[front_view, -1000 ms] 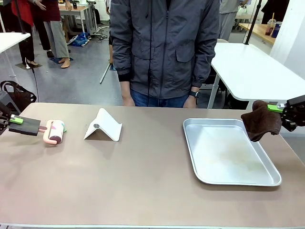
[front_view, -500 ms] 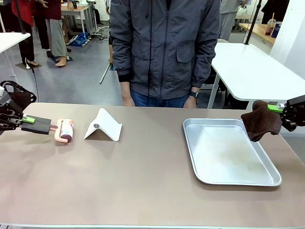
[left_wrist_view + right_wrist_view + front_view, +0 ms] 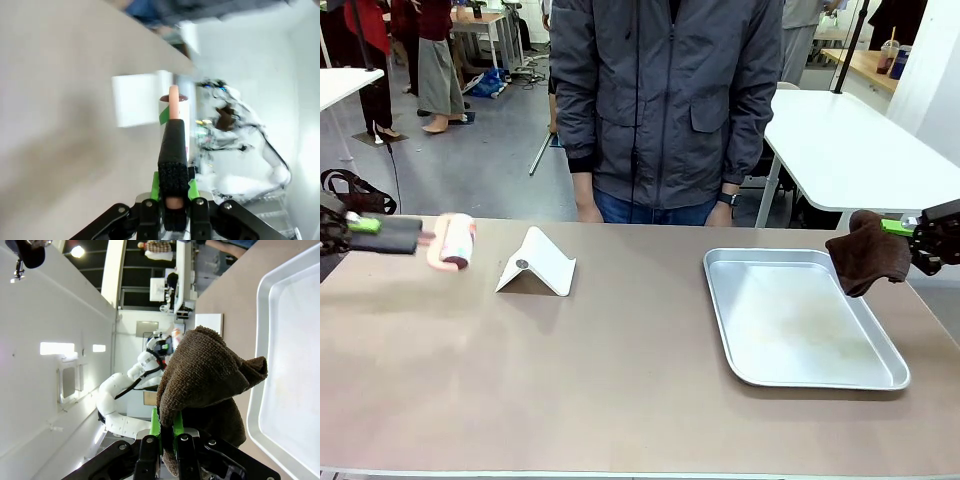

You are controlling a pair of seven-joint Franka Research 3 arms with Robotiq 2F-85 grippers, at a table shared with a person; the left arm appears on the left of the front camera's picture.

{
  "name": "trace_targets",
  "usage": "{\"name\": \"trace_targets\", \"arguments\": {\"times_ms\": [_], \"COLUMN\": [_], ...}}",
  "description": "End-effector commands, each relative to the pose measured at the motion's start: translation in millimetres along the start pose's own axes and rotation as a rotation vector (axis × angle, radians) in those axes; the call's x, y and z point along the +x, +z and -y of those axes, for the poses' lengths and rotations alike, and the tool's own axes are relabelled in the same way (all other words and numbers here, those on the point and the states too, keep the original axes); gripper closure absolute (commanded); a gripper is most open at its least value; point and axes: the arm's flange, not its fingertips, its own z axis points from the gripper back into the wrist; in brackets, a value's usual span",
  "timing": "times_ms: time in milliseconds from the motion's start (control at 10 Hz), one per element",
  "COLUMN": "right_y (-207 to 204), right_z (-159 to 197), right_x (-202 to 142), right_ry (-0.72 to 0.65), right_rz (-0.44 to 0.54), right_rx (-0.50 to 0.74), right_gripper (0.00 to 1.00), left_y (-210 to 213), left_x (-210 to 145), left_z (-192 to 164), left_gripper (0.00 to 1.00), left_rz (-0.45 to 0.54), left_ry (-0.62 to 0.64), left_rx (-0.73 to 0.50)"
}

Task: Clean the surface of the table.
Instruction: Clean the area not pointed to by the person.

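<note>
Left fingers (image 3: 362, 224) are clamped on the lint roller (image 3: 452, 241) handle, holding it over the far-left corner of the table (image 3: 620, 370) (blurry, can't tell if it touches). Right fingers (image 3: 892, 226) pinch a brown cloth (image 3: 868, 255) up beside the tray (image 3: 820, 384). I'd guess both are staged for wiping.

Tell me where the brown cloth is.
In the front view, the brown cloth hangs at the far right, in the right gripper's jaws, beside the metal tray.

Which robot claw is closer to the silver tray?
The right claw, holding a brown cloth by the tray's far right corner. The left claw is at the table's opposite end.
</note>
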Motion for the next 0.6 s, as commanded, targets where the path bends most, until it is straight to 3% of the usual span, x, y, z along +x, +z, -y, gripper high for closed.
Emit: {"name": "trace_targets", "arguments": {"times_ms": [0, 500], "right_y": [-2, -2], "right_z": [-5, -5], "right_x": [3, 3], "right_ry": [0.009, 0.009], "right_rz": [0.004, 0.004], "right_rx": [0.023, 0.023], "right_gripper": [0.89, 0.89], "left_y": [28, 107], "left_x": [-18, -86], "left_z": [26, 54], "left_gripper": [0.97, 0.97], "left_rz": [-0.007, -0.09], "left_ry": [-0.076, 0.019], "left_rx": [-0.146, -0.211]}}
